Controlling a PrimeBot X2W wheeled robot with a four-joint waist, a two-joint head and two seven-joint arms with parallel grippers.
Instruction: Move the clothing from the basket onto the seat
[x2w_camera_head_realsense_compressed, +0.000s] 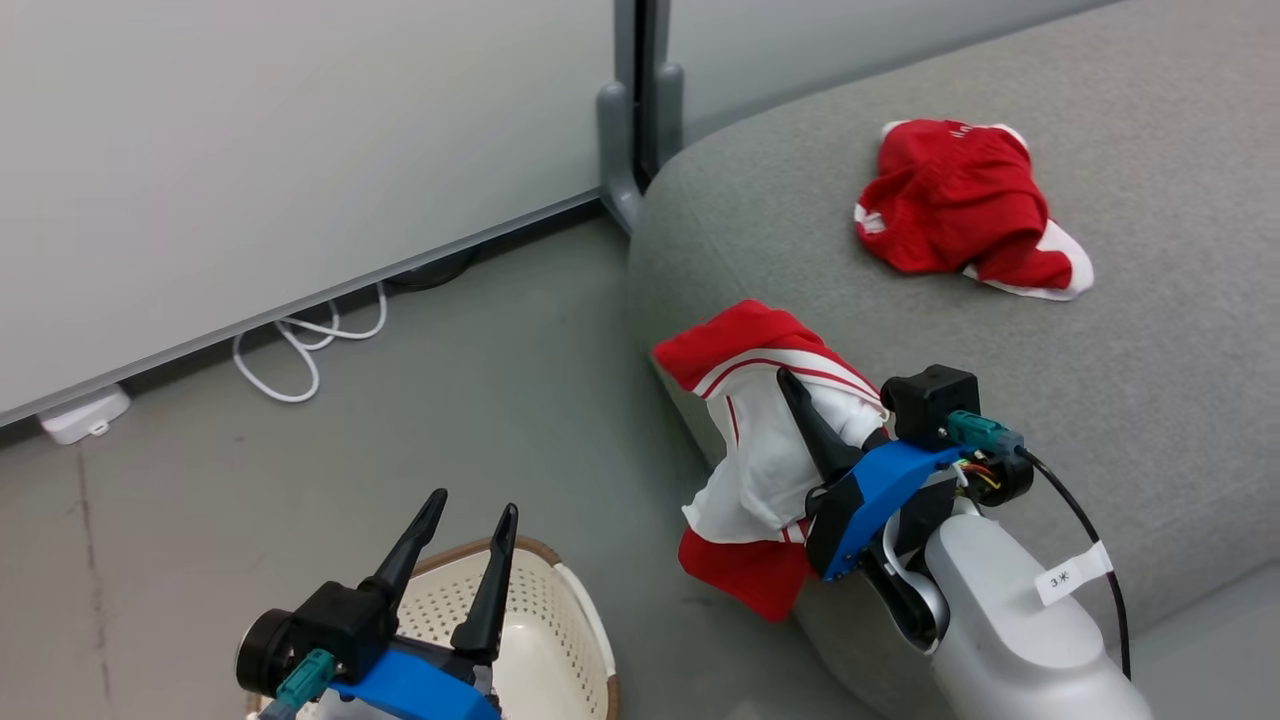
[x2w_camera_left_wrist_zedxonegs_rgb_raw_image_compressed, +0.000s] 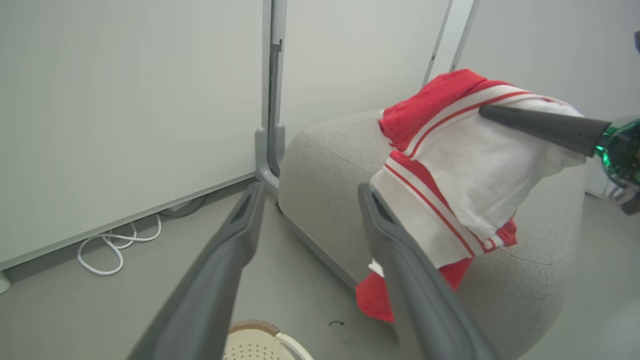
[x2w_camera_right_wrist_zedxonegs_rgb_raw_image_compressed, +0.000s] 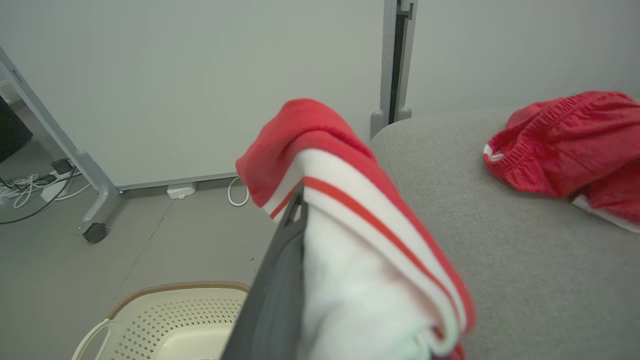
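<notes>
The basket (x2w_camera_head_realsense_compressed: 540, 620) is running off the bottom edge, the left gripper (x2w_camera_head_realsense_compressed: 472, 503) covering part of it. The striped garment (x2w_camera_head_realsense_compressed: 765, 460) is hiding one finger of the right gripper (x2w_camera_head_realsense_compressed: 790, 385) (the other is showing).

Floor (x2w_camera_head_realsense_compressed: 480, 450): grey, smooth, faintly scuffed near the left edge of the head view.
Wall panels (x2w_camera_head_realsense_compressed: 300, 130): pale, matte, meeting at a vertical joint.
Panel post (x2w_camera_head_realsense_compressed: 618, 150): grey, upright at the joint, foot curving onto the floor.
White cable (x2w_camera_head_realsense_compressed: 300, 350): looped on the floor below the panel's lower edge.
White box (x2w_camera_head_realsense_compressed: 85, 415): small, against the panel base, left of the cable.
Frame leg (x2w_camera_right_wrist_zedxonegs_rgb_raw_image_compressed: 75, 160): grey, slanted, ending in a dark caster (x2w_camera_right_wrist_zedxonegs_rgb_raw_image_compressed: 95, 233).
Cable bundle (x2w_camera_right_wrist_zedxonegs_rgb_raw_image_compressed: 30, 182): tangled beyond the leg.
</notes>
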